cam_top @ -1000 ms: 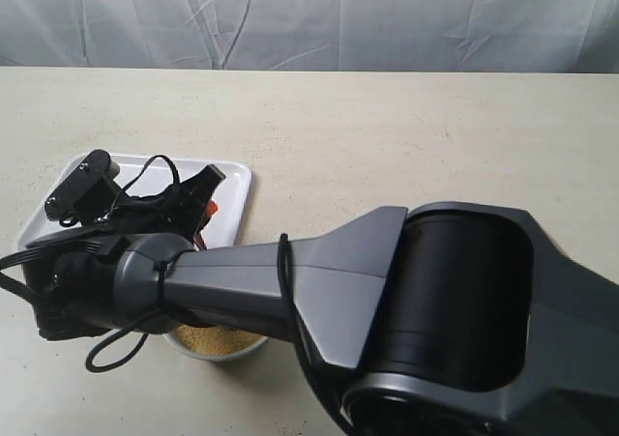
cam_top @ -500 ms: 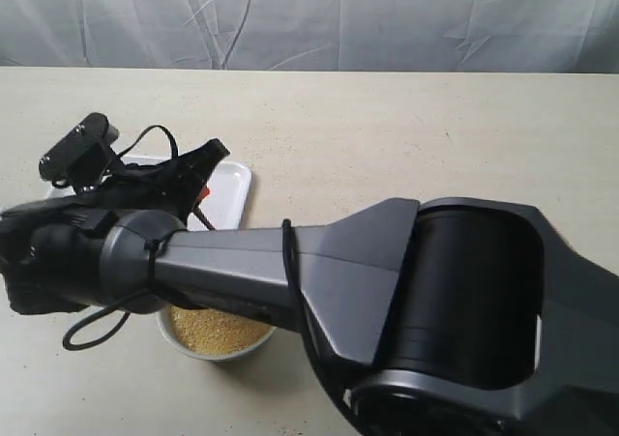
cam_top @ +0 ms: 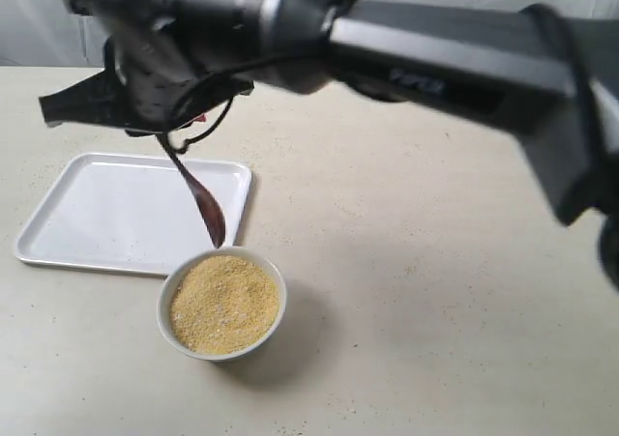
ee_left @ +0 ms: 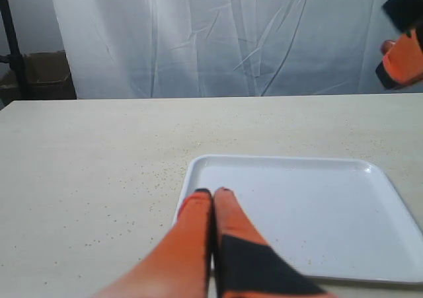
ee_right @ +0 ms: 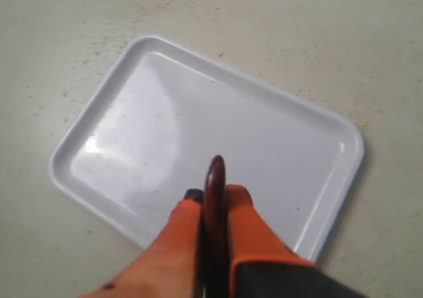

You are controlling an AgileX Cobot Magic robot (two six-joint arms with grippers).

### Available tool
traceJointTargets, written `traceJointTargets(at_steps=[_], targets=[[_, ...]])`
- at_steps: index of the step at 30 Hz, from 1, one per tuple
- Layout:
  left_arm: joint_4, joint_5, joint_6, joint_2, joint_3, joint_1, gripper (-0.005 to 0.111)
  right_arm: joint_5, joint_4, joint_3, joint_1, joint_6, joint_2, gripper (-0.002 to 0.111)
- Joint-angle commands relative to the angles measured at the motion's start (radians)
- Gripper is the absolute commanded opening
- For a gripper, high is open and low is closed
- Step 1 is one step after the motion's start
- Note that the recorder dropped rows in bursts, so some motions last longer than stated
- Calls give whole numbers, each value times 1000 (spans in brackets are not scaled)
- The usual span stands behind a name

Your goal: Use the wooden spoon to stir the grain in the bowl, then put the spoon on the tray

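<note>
Near the front edge of the counter (cam_top: pixel 435 291) sits the bowl (cam_top: pixel 172 328) of grain (cam_top: pixel 224 304). The wooden spoon (cam_top: pixel 210 218) hangs head-down above its far rim, handle slanting up toward the far-left corner, pinched by the right hand (ee_right: pixel 213 193). The tray (cam_top: pixel 97 214) lies just beyond, beneath that hand. A second ago this arm crouched low over the bowl. The left hand (ee_left: pixel 213 193), pressed together, holds nothing.

Upper handle of wooden spoon (cam_top: pixel 191 187) unseen inside blurred right pincer (cam_top: pixel 170 127)

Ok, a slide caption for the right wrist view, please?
Right gripper holding the wooden spoon above the white tray.
</note>
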Motion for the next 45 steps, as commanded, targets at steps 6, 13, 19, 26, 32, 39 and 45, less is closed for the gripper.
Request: traceJointTargets(at_steps=[6,13,19,26,32,39,45], targets=[[0,-10,0,-5,3,-1,0,-654,895,568,-190,-848,-253,-1],[0,-10,0,-5,3,-1,0,-812,1235,693,-151,-1089,-220,-1],[0,-10,0,-5,3,-1,0,-895,1523,692,-98,-1086,-146,-1],[0,-10,0,-5,3,-1,0,-904,1565,692,-88,-1086,-109,-1],[0,-10,0,-5,3,-1,0,-894,1572,692,-88,-1086,-105,27],[0,-10,0,-5,3,-1,0,-891,1572,692,-90,-1086,-103,47],[0,-10,0,-5,3,-1,0,-780,1497,692,-122,-1089,-103,46]])
